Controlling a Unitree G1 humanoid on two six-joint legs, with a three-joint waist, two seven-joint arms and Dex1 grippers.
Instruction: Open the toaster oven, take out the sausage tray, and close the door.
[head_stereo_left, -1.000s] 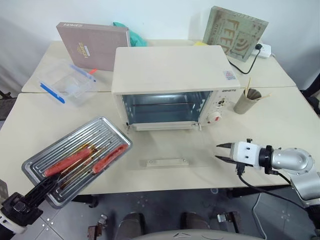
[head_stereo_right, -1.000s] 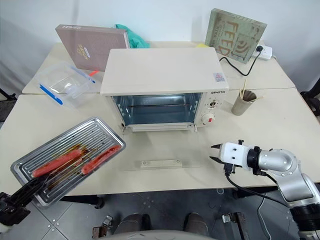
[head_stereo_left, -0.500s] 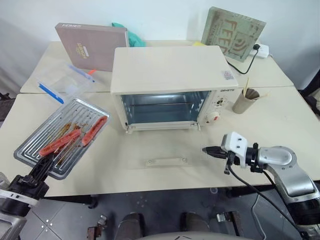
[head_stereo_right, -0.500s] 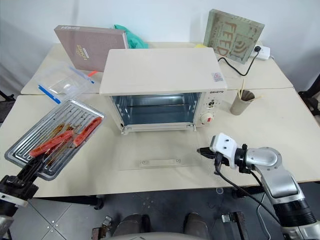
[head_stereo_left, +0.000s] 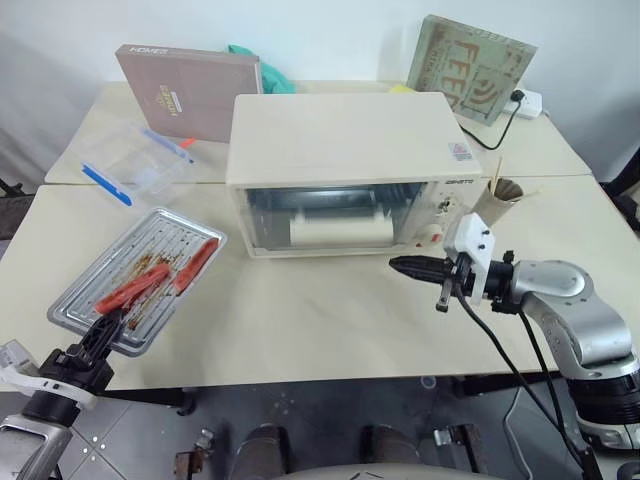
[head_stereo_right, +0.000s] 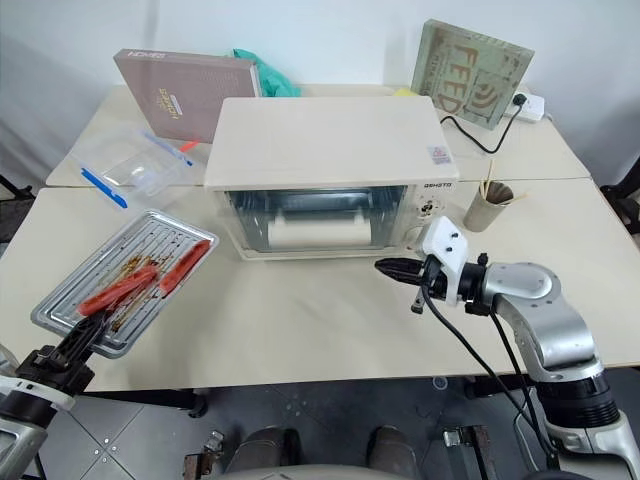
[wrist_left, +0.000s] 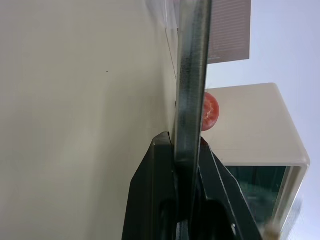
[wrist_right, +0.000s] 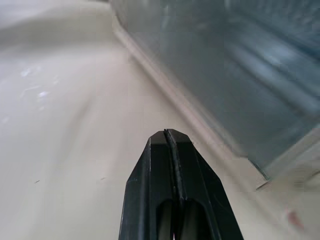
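Note:
The cream toaster oven (head_stereo_left: 340, 130) stands mid-table. Its glass door (head_stereo_left: 335, 215) is swung most of the way up but still ajar, and the bar handle (head_stereo_left: 338, 232) looks blurred. Just off the oven's lower right corner, my right gripper (head_stereo_left: 393, 264) is shut and empty, pointing at the door's bottom edge; in the right wrist view its fingers (wrist_right: 167, 132) are pressed together in front of the glass. The silver sausage tray (head_stereo_left: 150, 240) sits at the table's left front with red sausages (head_stereo_left: 195, 262) on it. My left gripper (head_stereo_left: 108, 322) is shut on the tray's near rim (wrist_left: 192, 75).
A clear blue-edged container (head_stereo_left: 135, 165) and a brown box (head_stereo_left: 185, 90) lie at the back left. A paper cup with sticks (head_stereo_left: 497, 200) stands right of the oven. A green board (head_stereo_left: 470, 62) and a white power strip (head_stereo_left: 527, 98) are at the back right.
The door, flat on the table before, has swung most of the way up. My right gripper shut, then rose toward the oven's front. The tray moved from over the front edge onto the table.

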